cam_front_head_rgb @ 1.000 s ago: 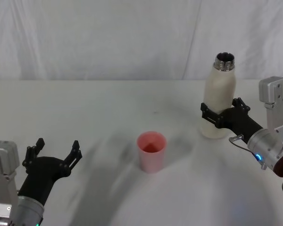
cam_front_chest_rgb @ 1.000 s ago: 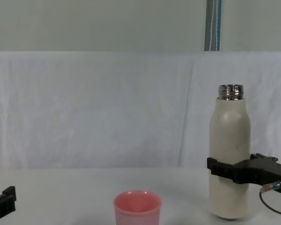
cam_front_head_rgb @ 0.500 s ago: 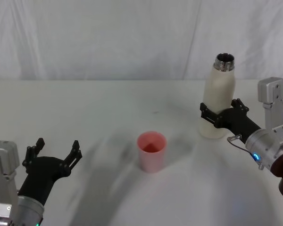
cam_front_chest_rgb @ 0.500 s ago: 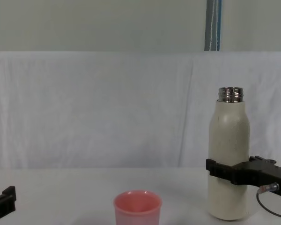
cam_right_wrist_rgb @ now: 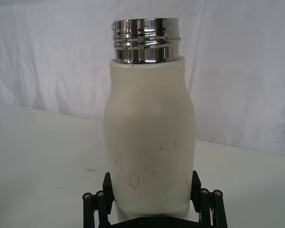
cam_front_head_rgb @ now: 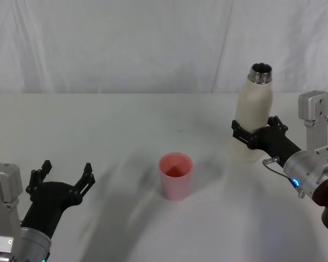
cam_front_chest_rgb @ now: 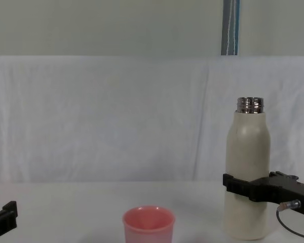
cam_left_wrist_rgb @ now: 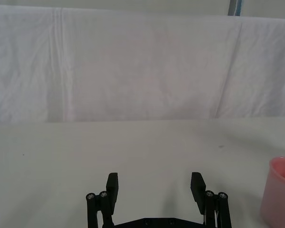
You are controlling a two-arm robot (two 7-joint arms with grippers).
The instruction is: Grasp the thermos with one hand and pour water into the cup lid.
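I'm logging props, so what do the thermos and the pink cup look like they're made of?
The thermos: cream matte body with faint dark specks, likely coated metal; its shiny threaded neck looks like polished steel. The cup lid: smooth, evenly pink, probably plastic. The right end effector grips the thermos.

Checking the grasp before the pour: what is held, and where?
The right gripper clamps the thermos around its lower body; the left gripper holds nothing.
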